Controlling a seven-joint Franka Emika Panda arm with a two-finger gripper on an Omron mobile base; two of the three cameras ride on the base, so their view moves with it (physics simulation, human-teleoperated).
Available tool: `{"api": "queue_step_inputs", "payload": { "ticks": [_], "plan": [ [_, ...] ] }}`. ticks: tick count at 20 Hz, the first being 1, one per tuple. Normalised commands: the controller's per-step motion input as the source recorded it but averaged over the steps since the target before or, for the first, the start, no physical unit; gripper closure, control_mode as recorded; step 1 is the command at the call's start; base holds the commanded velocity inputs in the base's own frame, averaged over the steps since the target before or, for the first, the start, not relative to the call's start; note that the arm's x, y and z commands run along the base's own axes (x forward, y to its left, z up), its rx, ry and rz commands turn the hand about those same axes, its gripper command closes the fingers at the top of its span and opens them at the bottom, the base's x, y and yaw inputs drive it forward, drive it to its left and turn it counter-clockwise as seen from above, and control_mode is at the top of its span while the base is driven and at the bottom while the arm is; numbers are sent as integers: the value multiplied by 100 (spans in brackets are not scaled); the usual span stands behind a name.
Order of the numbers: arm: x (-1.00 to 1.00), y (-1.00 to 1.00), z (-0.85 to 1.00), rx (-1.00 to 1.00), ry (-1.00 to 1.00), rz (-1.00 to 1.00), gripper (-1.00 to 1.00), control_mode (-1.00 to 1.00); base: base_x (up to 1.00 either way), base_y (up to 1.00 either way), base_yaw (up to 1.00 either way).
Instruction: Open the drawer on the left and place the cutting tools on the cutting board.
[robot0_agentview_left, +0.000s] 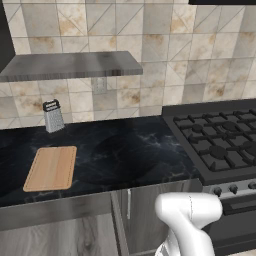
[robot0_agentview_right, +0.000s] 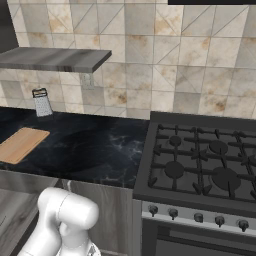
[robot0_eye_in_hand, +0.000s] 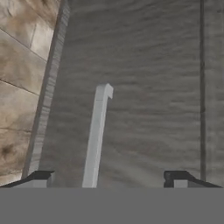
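The light tan cutting board (robot0_agentview_left: 51, 168) (robot0_agentview_right: 21, 144) lies bare on the black counter at the left. Below the counter the grey wood-grain drawer stands open. The knife and the peeler are hidden. In the hand view my gripper (robot0_eye_in_hand: 109, 177) is open close to a grey wood-grain front. A silver bar handle (robot0_eye_in_hand: 97, 135) passes between the two fingertips (robot0_eye_in_hand: 40, 177), nearer the left one and untouched. I cannot tell whether this handle belongs to the drawer or to the narrow door.
A metal box grater (robot0_agentview_left: 53, 116) (robot0_agentview_right: 42, 102) stands at the back of the counter (robot0_agentview_left: 135, 150). A grey shelf (robot0_agentview_left: 70, 65) hangs above. The gas stove (robot0_agentview_left: 220, 145) (robot0_agentview_right: 200, 165) is to the right. A narrow door with a vertical handle (robot0_agentview_left: 129, 202) sits beside the drawer.
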Motion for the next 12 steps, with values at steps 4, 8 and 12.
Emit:
{"api": "queue_step_inputs", "payload": {
  "ticks": [4, 8, 12],
  "plan": [
    [-99, 0, 44, 2, -13, 0, -100, -100, 0, 0, 0],
    [-100, -1, 49, 5, -11, 0, -100, -100, 0, 0, 0],
    [-100, -9, 63, 7, -10, 0, -100, -100, 0, 0, 0]
  ]
}}
